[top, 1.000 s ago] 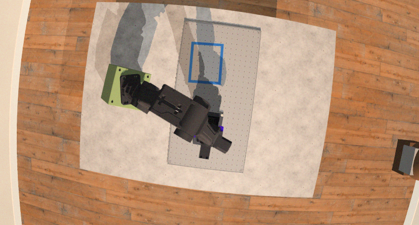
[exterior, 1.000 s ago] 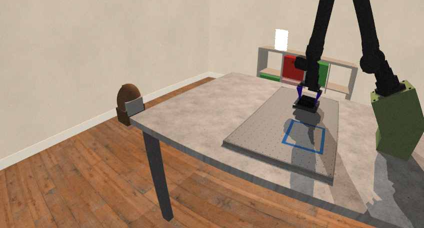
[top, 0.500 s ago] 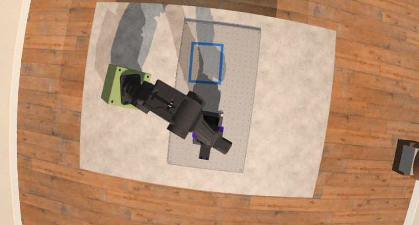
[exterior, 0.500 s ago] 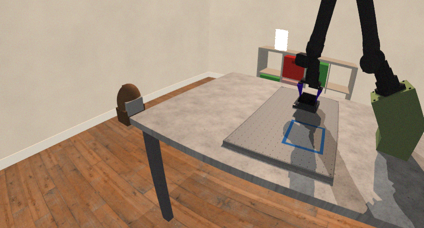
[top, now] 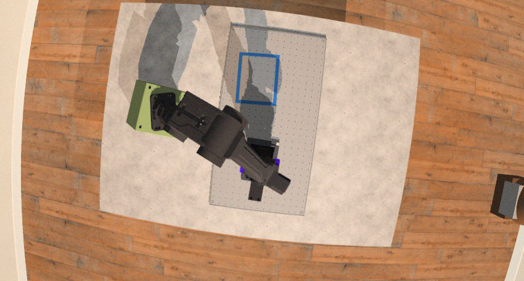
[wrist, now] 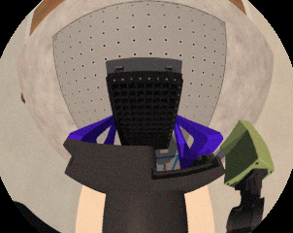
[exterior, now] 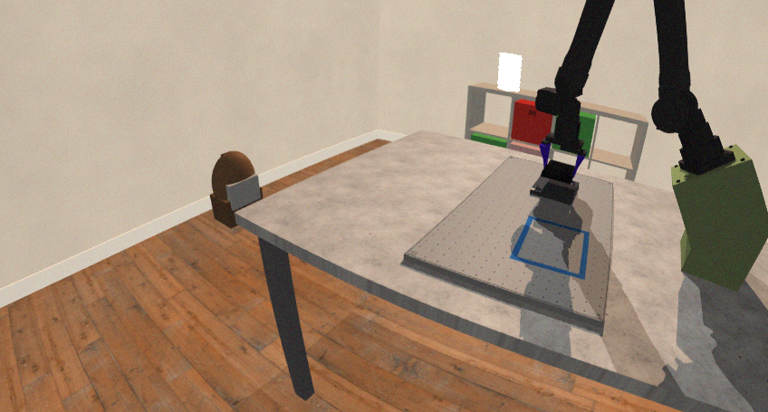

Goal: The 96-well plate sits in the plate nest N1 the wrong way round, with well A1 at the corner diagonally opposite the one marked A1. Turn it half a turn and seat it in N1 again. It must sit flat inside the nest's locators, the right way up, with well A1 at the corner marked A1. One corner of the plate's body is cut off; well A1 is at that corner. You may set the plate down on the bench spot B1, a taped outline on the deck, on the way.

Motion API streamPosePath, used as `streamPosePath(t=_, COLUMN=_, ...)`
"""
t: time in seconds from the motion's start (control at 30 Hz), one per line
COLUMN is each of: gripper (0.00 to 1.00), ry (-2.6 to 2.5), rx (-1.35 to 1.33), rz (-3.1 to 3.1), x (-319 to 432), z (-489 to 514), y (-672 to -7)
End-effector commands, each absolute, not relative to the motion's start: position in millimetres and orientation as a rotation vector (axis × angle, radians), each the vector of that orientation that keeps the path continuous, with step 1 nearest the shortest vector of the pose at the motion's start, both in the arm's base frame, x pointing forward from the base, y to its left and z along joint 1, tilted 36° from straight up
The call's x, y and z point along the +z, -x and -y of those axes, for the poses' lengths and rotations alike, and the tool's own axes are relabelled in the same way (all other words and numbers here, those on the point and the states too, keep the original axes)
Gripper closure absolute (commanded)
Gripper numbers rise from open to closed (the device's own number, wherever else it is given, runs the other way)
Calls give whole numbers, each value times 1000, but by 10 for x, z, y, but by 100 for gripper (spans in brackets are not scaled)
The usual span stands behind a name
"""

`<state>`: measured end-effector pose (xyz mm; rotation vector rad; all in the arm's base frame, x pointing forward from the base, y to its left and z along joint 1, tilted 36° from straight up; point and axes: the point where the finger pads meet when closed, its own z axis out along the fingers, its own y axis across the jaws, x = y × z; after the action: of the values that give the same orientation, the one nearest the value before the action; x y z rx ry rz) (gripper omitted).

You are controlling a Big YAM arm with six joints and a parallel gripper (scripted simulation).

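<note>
The black 96-well plate (wrist: 145, 104) is between my blue fingers. My gripper (wrist: 145, 117) is shut on its long sides. In the side view the plate (exterior: 560, 171) hangs level, a little above the dark nest N1 (exterior: 554, 189) at the far end of the perforated deck. In the wrist view the nest's grey edge (wrist: 141, 65) shows just beyond the plate. In the top view my arm covers most of the plate (top: 262, 146) and the gripper (top: 259, 165). The cut corner and the A1 mark are too small to tell.
The blue taped outline B1 (top: 257, 78) lies on the deck (top: 294, 131) beside the nest, also in the side view (exterior: 549, 246). My green arm base (exterior: 722, 214) stands next to the deck. A shelf (exterior: 554, 125) is behind the table, and a brown object (exterior: 233, 186) stands on the floor away from it.
</note>
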<state>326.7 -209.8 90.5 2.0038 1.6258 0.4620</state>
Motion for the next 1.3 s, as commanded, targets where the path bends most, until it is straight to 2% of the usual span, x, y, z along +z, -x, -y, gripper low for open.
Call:
streamPosePath(t=0.0, gripper=100, ry=-1976, rx=459, rz=-1602, x=1114, z=2161, y=-3228)
streamPosePath(t=0.77, gripper=100, ry=-1955, rx=461, rz=-1590, x=1511, z=2140, y=-3084)
streamPosePath(t=1.27, gripper=100, ry=-1977, rx=463, rz=-1604, x=1383, z=2081, y=-3075)
